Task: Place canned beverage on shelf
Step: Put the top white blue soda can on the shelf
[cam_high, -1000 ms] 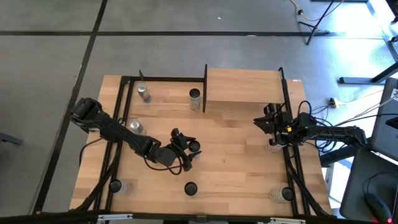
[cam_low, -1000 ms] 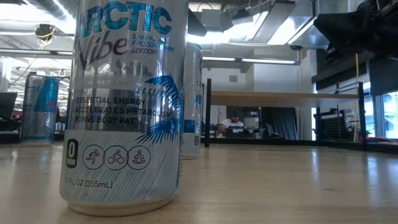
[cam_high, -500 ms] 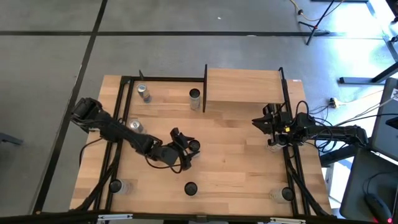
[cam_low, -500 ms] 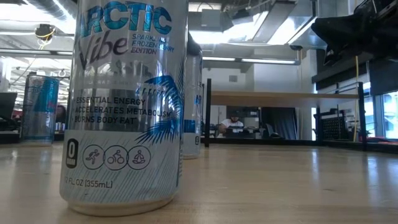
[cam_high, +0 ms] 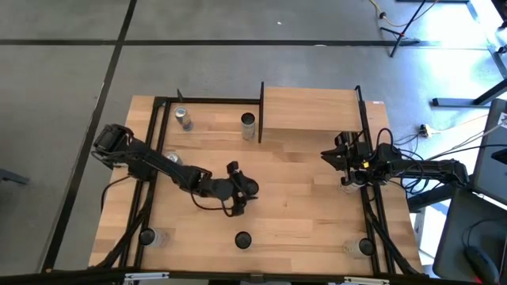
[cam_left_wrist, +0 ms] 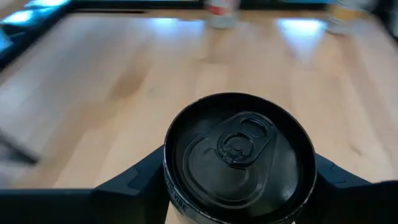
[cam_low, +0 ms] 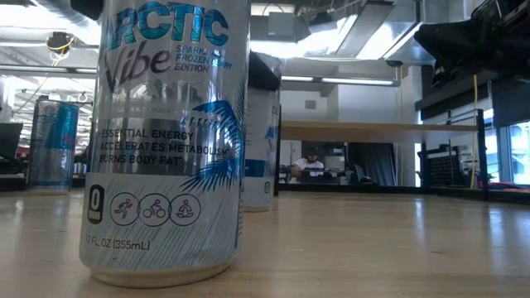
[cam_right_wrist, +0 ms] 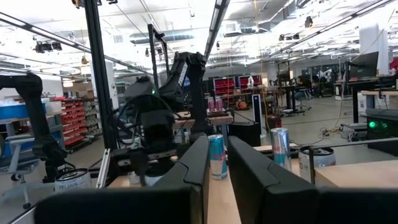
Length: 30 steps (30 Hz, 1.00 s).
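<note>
A can with a black top (cam_high: pixel 249 187) stands mid-table and shows in the left wrist view (cam_left_wrist: pixel 239 155). In the low view it is half hidden (cam_low: pixel 263 132) behind a large near can. My left gripper (cam_high: pixel 240 188) reaches it from the left and is shut on it. My right gripper (cam_high: pixel 329 154) waits at the table's right, beside the shelf's right post, its fingers (cam_right_wrist: pixel 249 180) a narrow gap apart and empty. The shelf (cam_high: pixel 309 109), a raised pale board with black posts, stands at the far side and also shows in the low view (cam_low: pixel 377 130). My left gripper pinches the can's upper wall (cam_left_wrist: pixel 169 182) between its two fingers (cam_left_wrist: pixel 127 183), one on each side just below the rim. The fingers come from the table's left, slanting down. The can stands upright; whether its base is on the table I cannot tell.
Other cans stand at the far left (cam_high: pixel 184 119), beside the shelf's left post (cam_high: pixel 249 123), under my left arm (cam_high: pixel 173 161) and near the front edge (cam_high: pixel 242 239), the last one large in the low view (cam_low: pixel 166 141). A blue and silver can (cam_low: pixel 51 145) stands at left.
My left arm has stretched out and its gripper has gone down and turned, coming onto the black-topped can. In the low view that can has shifted slightly to the right.
</note>
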Each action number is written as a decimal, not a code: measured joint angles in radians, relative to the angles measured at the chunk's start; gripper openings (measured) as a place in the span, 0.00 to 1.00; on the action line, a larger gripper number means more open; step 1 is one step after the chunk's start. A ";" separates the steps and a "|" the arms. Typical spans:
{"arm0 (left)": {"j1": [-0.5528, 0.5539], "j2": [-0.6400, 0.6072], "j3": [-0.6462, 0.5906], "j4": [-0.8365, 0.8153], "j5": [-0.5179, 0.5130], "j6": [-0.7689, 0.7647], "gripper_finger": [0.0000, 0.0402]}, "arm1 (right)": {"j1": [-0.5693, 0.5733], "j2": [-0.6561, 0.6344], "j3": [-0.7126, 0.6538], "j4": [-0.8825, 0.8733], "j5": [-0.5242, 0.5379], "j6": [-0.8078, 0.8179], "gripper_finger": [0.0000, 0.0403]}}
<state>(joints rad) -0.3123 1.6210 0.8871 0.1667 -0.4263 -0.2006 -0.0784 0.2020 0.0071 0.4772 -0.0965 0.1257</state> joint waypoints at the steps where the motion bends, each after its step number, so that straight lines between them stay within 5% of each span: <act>1: 0.008 -0.009 -0.001 0.002 0.035 0.036 0.54 | 0.000 0.000 0.000 0.000 0.000 0.000 0.13; 5: 0.061 -0.026 -0.001 0.061 0.170 0.163 0.54 | 0.000 0.013 0.000 -0.003 0.000 0.000 0.13; 12: 0.186 -0.029 -0.001 0.118 0.556 0.370 0.54 | 0.000 0.063 0.000 0.000 -0.001 -0.001 0.13; 19: 0.286 -0.020 0.000 0.095 0.816 0.396 0.54 | 0.000 0.091 0.000 0.001 -0.001 0.000 0.13; 25: 0.294 0.009 0.000 0.019 0.819 0.375 0.54 | 0.000 0.090 0.000 0.004 -0.003 0.000 0.13; 30: 0.268 0.010 0.000 0.030 0.670 0.298 0.62 | 0.000 0.090 0.000 0.008 -0.005 0.000 0.13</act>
<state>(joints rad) -0.0441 1.6306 0.8874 0.1971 0.2435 0.0974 -0.0784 0.2924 0.0071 0.4857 -0.1016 0.1257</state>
